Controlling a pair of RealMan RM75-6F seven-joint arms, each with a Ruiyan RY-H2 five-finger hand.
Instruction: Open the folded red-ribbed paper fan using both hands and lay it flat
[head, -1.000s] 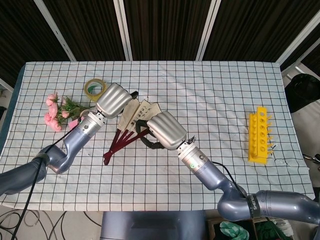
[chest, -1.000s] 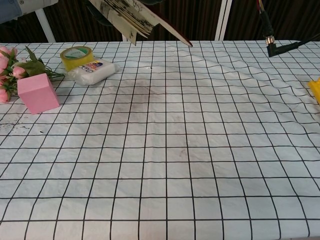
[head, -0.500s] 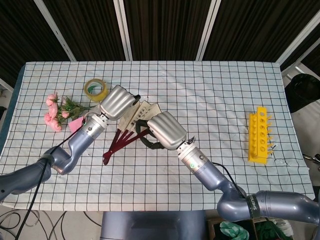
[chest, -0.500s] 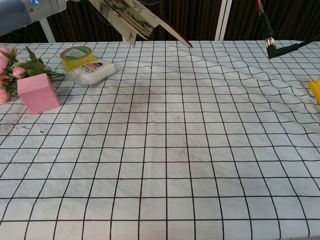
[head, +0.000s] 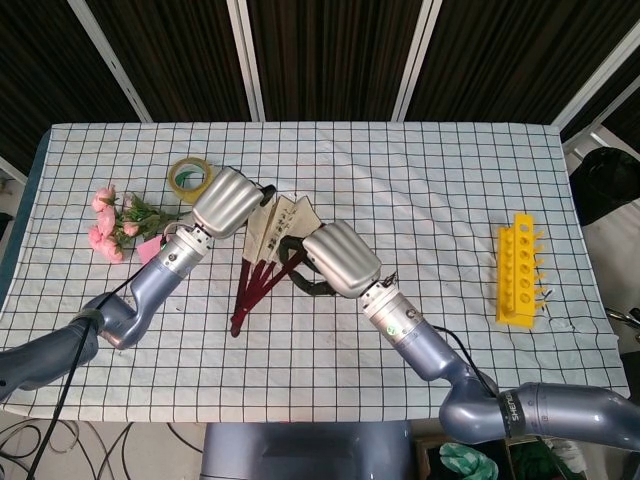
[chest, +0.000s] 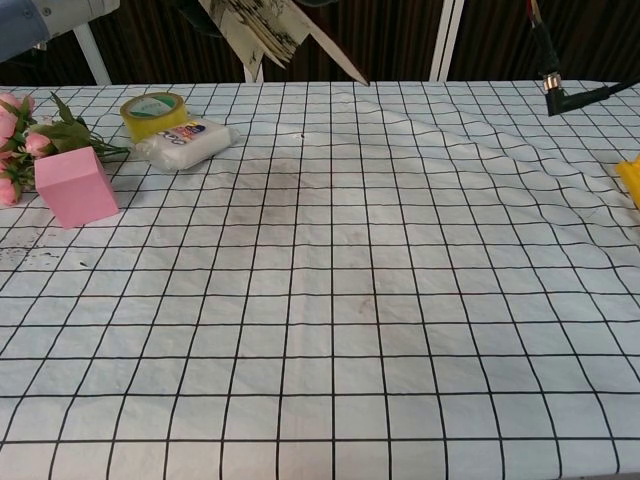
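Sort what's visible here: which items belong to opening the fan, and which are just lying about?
Part of the job:
paper fan, partly spread, held off the table
left hand, gripping the fan
right hand, gripping the fan

Lying about:
tape roll
pink flowers
pink block
white packet
yellow rack

- paper fan only partly spread, cream leaf with dark ink marks, dark red ribs bunched together at the bottom
- up off the table, tilted, ribs pointing down-left
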